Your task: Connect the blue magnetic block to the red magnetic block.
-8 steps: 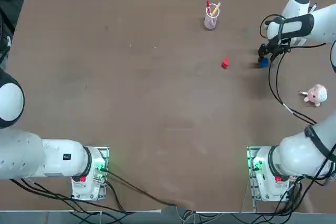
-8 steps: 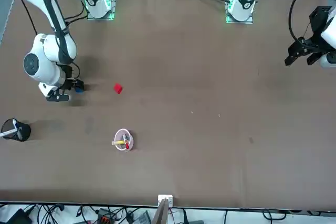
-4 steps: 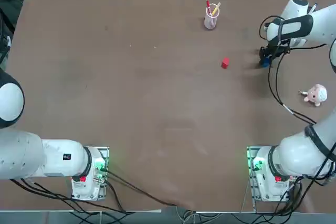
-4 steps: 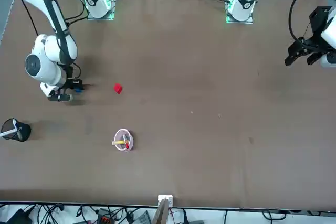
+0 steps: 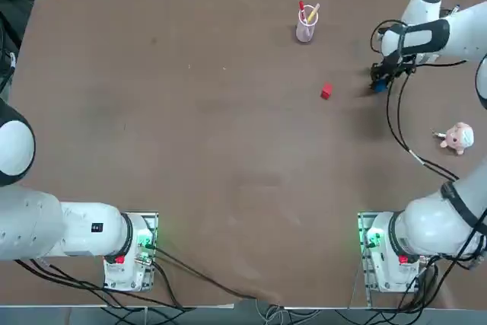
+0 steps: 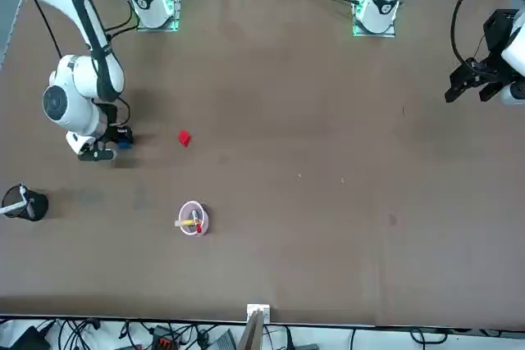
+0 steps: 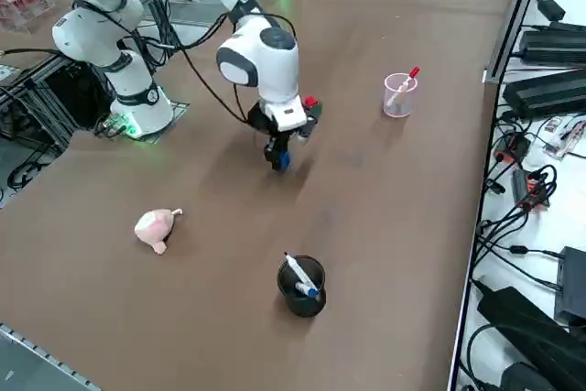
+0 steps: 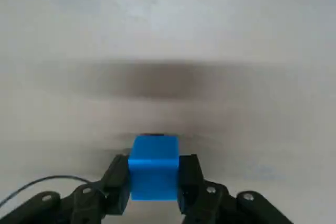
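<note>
Smooth, satin-looking blue cube (image 8: pixel 154 168)

Bare tabletop (image 5: pixel 228 150) runs between the right gripper (image 5: pixel 382 86) and the red magnetic block (image 5: pixel 326 91) with nothing standing there, while the pen cup (image 5: pixel 306 27) stands beyond the block and the pink plush toy (image 5: pixel 458 137) sits nearer the right arm's base (image 5: pixel 399 253).

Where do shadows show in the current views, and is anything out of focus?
Right wrist view: table behind the blue block blurred, soft dark smudge on it; block edges fairly crisp. Front view: faint shadow beside the black pen cup. Right side view: soft shadow on the table near the right gripper. Top view: red block reads clearly.
</note>
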Robot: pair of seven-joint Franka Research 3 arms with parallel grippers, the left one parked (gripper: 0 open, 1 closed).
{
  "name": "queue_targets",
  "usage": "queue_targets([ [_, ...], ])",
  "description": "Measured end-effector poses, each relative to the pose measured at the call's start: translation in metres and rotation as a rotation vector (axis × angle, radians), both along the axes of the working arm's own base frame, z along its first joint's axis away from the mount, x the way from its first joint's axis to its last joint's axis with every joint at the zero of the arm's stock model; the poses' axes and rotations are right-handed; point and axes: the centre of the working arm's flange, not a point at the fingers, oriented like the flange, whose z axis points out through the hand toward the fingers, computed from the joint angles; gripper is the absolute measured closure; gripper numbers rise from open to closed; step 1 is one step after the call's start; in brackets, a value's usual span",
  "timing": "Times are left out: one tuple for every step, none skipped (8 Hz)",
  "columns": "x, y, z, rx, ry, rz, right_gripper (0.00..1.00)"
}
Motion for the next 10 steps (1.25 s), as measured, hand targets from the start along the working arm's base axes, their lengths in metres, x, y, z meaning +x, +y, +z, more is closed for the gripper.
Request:
queue_targets([
  [0.004,0.013,0.003,0.003,-0.01,0.011,0.53],
  [0.007,0.021,0.005,0.005,-0.016,0.017,0.53],
  [0.009,0.026,0.003,0.006,-0.015,0.013,0.53],
  [0.011,0.032,-0.001,0.009,-0.011,0.009,0.53],
  [0.012,0.037,-0.005,0.011,-0.007,0.012,0.53],
  [0.013,0.04,-0.009,0.011,-0.002,0.015,0.53],
  [0.015,0.042,-0.01,0.011,-0.003,0.015,0.53],
  [0.017,0.042,-0.01,0.011,-0.004,0.015,0.52],
  [0.018,0.042,-0.011,0.011,-0.006,0.015,0.38],
  [0.021,0.042,-0.008,0.011,-0.01,0.015,0.21],
])
